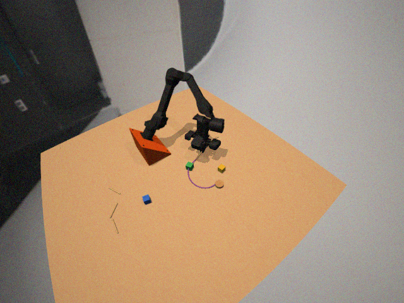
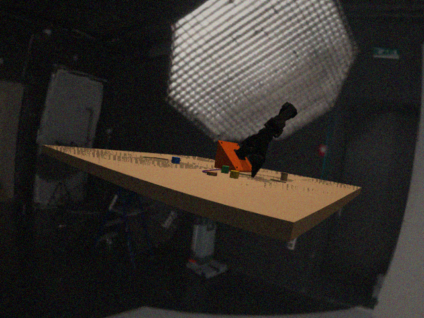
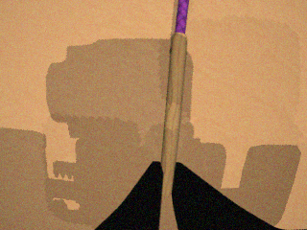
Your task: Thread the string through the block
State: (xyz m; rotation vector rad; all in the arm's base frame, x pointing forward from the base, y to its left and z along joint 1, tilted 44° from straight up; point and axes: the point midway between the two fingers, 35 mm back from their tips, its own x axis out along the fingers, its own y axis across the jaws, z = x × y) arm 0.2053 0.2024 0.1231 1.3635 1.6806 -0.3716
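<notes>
I had the wooden table (image 1: 228, 228) (image 2: 205, 181) (image 3: 249, 96) beneath my black parallel-jaw gripper (image 1: 202, 151) (image 2: 253, 176) (image 3: 168, 168), its fingers closed on a thin, pale wooden stick (image 1: 199, 155) (image 3: 176, 96). A brown block (image 2: 284, 176), probably the target, stood beyond the gripper in the exterior view; its hole was too small to make out. The stick extended from the fingertips towards the purple string (image 1: 204, 187) (image 2: 205, 170) (image 3: 181, 14). I judged it light, stiff and likely to swivel if nudged; this hold near the end away from the string seemed right, leaving the joint free. The string looked limp, useless for pushing.

I counted one brown block; one round wooden button (image 1: 219, 184) (image 2: 212, 173), past the fingertips; three cubes, green (image 1: 189, 166) (image 2: 224, 169) and yellow (image 1: 221, 168) (image 2: 234, 173) near the gripper, blue (image 1: 146, 199) (image 2: 175, 159) farther off; one string; one held stick; and three loose ones, well apart from the gripper.
</notes>
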